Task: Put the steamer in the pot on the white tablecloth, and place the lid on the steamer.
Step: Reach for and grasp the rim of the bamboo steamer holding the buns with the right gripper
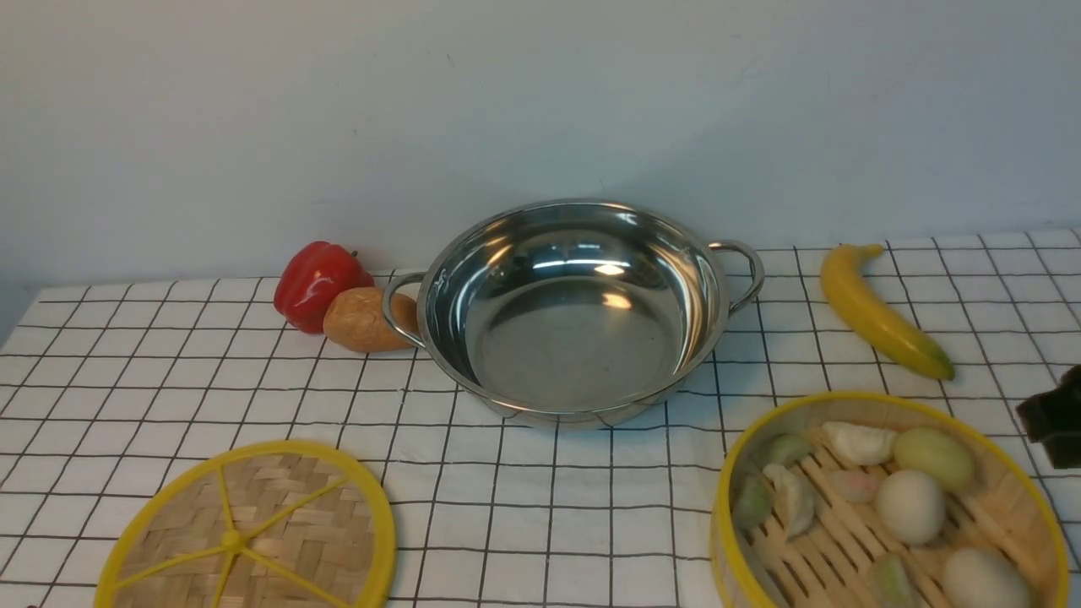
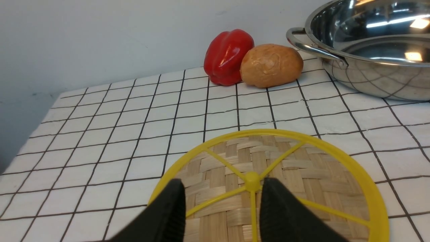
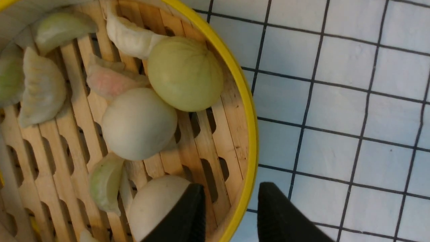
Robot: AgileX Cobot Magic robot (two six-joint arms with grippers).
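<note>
Jaws spread, we poise left gripper short of lid, right gripper over steamer rim, ready for pickup.

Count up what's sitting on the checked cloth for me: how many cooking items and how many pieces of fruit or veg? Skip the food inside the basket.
Cooking items: 3 (pot, lid, steamer)
Fruit and veg: 3 (red bell pepper, potato, banana)
Total: 6

Left tool and right tool have matte black fingers — tapered wedges.
</note>
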